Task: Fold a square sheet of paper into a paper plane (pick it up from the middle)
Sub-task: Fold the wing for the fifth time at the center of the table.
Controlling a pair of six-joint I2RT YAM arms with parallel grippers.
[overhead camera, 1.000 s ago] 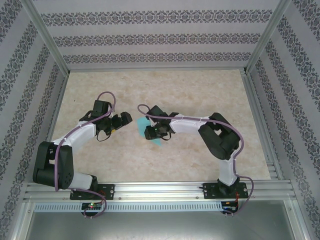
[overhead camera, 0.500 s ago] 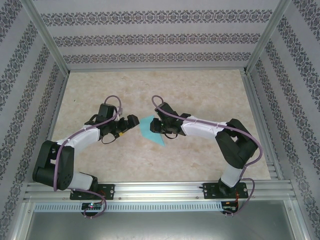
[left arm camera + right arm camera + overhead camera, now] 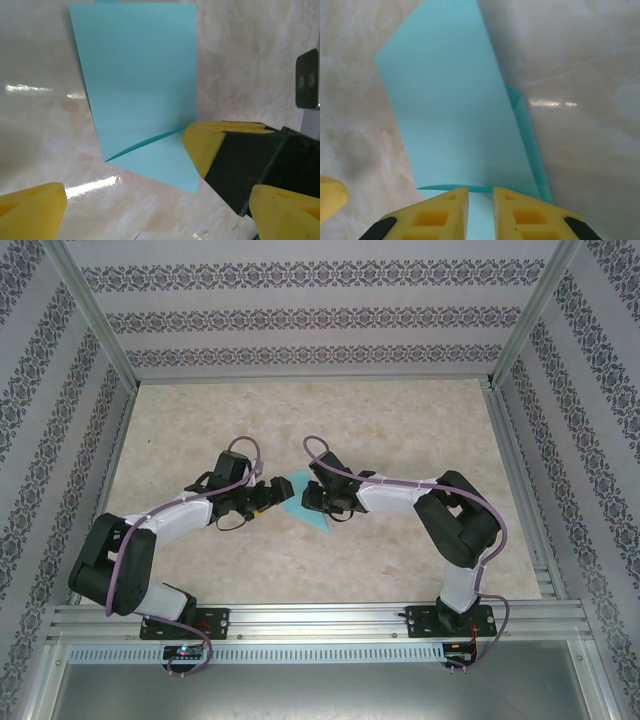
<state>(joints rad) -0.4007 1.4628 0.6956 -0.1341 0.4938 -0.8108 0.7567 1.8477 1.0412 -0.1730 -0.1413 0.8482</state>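
The square sheet of paper point(image 3: 305, 515) is light blue and lies at the table's middle, bent along a soft crease with one part raised point(image 3: 140, 75). My right gripper point(image 3: 318, 495) sits at its right edge. In the right wrist view its yellow fingers point(image 3: 440, 210) stand nearly together, and the gripper point(image 3: 481, 192) is shut on the paper point(image 3: 450, 115), which shows in the narrow gap. My left gripper point(image 3: 268, 492) is just left of the sheet and open wide, apart from it. In the left wrist view it point(image 3: 157, 210) frames the sheet's near corner. The right gripper's finger point(image 3: 202, 145) rests on the crease.
The marble-patterned tabletop point(image 3: 400, 420) is ringed by an aluminium frame point(image 3: 520, 470) and patterned walls. Both arms' elbows point(image 3: 455, 520) bend over the near half of the table. The two grippers face each other closely across the sheet.
The right gripper has moved back and to the right, and its fingers have narrowed. The left gripper has slid right, up to the sheet. More of the paper now shows.
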